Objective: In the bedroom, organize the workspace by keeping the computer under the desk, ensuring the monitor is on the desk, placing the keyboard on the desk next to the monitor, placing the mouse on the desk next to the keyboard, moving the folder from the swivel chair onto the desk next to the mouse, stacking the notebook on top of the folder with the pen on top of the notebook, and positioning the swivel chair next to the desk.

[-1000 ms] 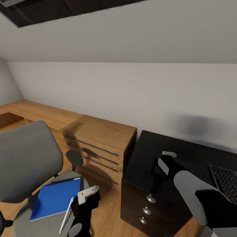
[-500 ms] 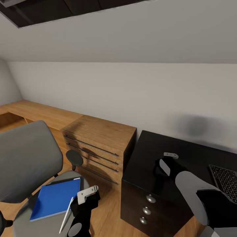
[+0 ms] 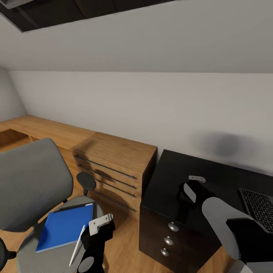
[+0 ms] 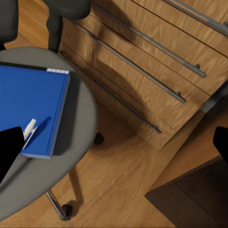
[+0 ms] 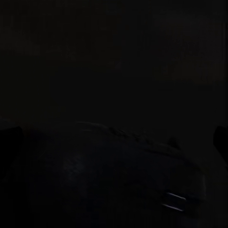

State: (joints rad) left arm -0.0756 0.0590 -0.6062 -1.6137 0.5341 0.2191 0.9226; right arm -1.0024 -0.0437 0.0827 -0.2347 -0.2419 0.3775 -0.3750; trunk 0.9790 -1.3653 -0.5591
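Left gripper [image 3: 101,223] hangs by the grey upholstered swivel chair [image 3: 32,182], fingers apart, holding nothing; right gripper [image 3: 192,182] sits low over the glossy black desk [image 3: 170,170], can't tell its state. Flat bright blue folder [image 3: 64,226] lies on the seat, thin white pen [image 3: 76,245] across its edge. Risk: lifting the folder rolls the pen off; a bump swivels the chair

1 chair [image 3: 32,182], 1 folder [image 3: 64,226], 1 pen [image 3: 77,245], 1 kbd [image 3: 259,206], 2 drawer units [image 3: 113,167].
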